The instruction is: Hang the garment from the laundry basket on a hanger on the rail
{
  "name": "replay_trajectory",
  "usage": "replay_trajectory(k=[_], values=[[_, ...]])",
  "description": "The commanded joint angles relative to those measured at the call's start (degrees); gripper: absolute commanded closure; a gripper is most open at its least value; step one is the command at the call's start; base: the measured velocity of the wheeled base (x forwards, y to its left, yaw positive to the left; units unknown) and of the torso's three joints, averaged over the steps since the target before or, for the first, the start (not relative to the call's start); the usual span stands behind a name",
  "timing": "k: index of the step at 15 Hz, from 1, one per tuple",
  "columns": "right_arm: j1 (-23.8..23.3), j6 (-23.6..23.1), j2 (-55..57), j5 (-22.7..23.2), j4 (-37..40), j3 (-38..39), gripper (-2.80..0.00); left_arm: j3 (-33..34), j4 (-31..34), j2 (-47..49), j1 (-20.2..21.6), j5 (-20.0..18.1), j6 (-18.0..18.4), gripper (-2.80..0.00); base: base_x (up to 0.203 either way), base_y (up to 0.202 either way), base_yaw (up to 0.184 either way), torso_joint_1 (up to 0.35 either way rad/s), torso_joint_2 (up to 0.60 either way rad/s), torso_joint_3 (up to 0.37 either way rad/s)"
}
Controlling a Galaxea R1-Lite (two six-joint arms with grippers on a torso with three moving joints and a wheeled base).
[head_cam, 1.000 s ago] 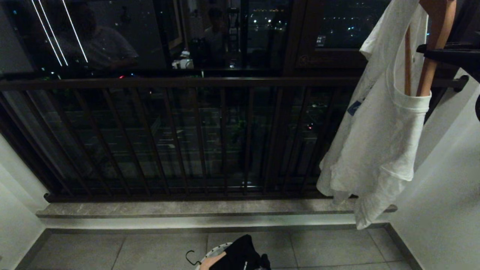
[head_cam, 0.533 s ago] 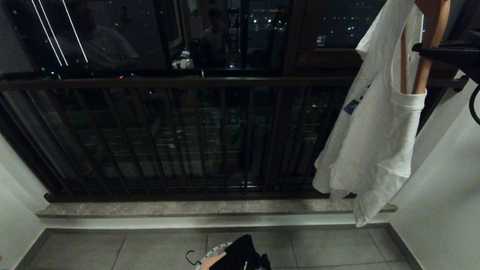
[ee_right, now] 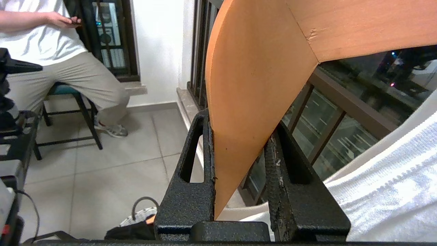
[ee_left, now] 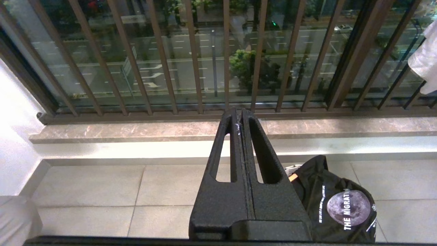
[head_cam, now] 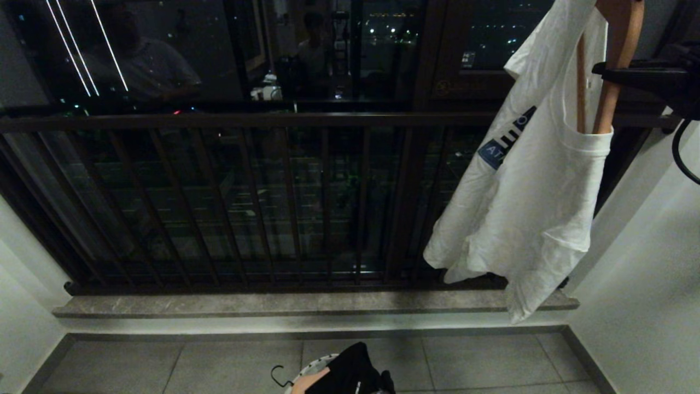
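Step in hand: carrying to the rail [head_cam: 246, 119]. The right gripper [ee_right: 240, 150] pinches the wooden hanger [ee_right: 252, 85] bearing the white T-shirt [head_cam: 536, 208], high at right. The left gripper [ee_left: 241, 118], pressed together, is parked. Next: hook the hanger onto the rail.

left gripper [ee_left: 241, 118]: matte black, grainy finish — two long tapered fingers, each with an oblong slot, pale scuffs along the inner edges
right gripper [ee_right: 240, 136]: same black textured build — slotted fingers, ribbed inner pads [ee_right: 273, 160] with chipped, whitish wear
right arm [head_cam: 645, 76]: flat black bar in the head view
cable [head_cam: 681, 156]: thin, black, looping beneath the right arm
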Motion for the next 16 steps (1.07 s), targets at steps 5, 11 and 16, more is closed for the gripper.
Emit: replay_trajectory(k=[5, 11, 16], values=[[-0.03, 0.19, 3.57, 0.48, -0.11, -3.97, 0.0, 0.09, -0.04, 0.0, 0.0, 0.0, 0.02, 0.0, 0.0, 0.0, 0.0, 0.0, 0.0, 0.0], [1.19, 1.42, 5.89, 0.44, -0.14, -6.58, 0.0, 0.09, -0.04, 0.0, 0.0, 0.0, 0.02, 0.0, 0.0, 0.0, 0.0, 0.0, 0.0, 0.0], [1.46, 2.35, 7.17, 0.09, -0.37, -7.24, 0.0, 0.09, -0.04, 0.0, 0.0, 0.0, 0.02, 0.0, 0.0, 0.0, 0.0, 0.0, 0.0, 0.0]])
